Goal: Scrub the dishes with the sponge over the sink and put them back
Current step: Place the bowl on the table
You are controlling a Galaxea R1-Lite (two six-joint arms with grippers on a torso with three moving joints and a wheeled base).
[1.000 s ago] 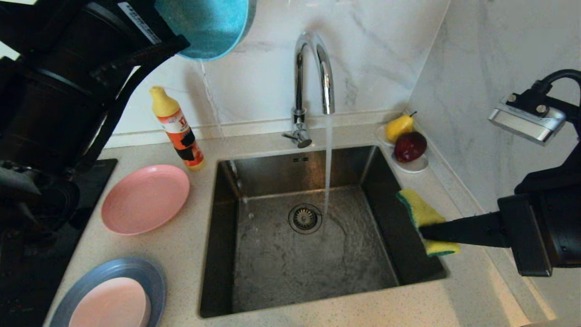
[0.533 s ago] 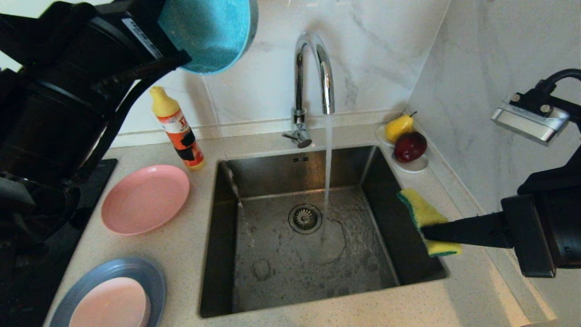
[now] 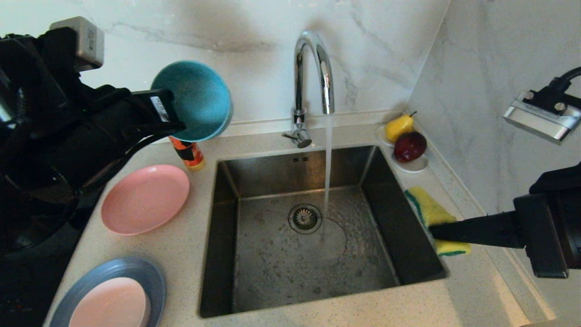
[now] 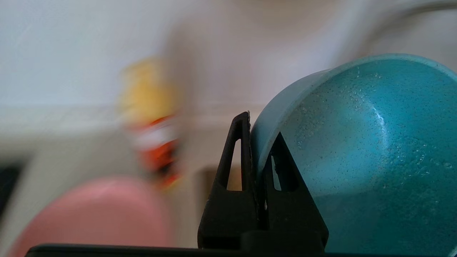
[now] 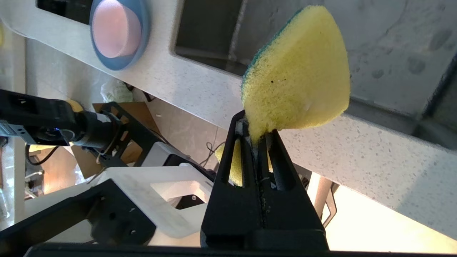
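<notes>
My left gripper [image 3: 174, 123] is shut on the rim of the teal bowl [image 3: 193, 100], one finger inside and one outside. The bowl hangs on its side above the counter, left of the sink [image 3: 254, 177], its wet inside [image 4: 357, 150] facing the head camera. In the left wrist view the left gripper [image 4: 259, 128] pinches the bowl's edge. My right gripper [image 3: 433, 231] is shut on the yellow-and-green sponge [image 3: 435, 213] at the sink's right edge. In the right wrist view the sponge [image 5: 300, 71] bulges out past the right gripper [image 5: 256, 126]. A salmon-pink plate [image 3: 145, 199] lies left of the sink. A pale pink bowl [image 3: 111, 302] sits on the grey-blue plate [image 3: 152, 272].
Water runs from the chrome tap [image 3: 313, 68] into the basin near the drain [image 3: 305, 218]. A detergent bottle [image 3: 188, 154] stands below the held bowl. A white saucer with fruit [image 3: 411, 145] sits in the back right corner. A dark hob [image 3: 27, 272] lies at far left.
My left arm has swung down and turned, bringing the teal bowl from the top of the view to just above the detergent bottle. The sponge and right gripper shifted slightly right.
</notes>
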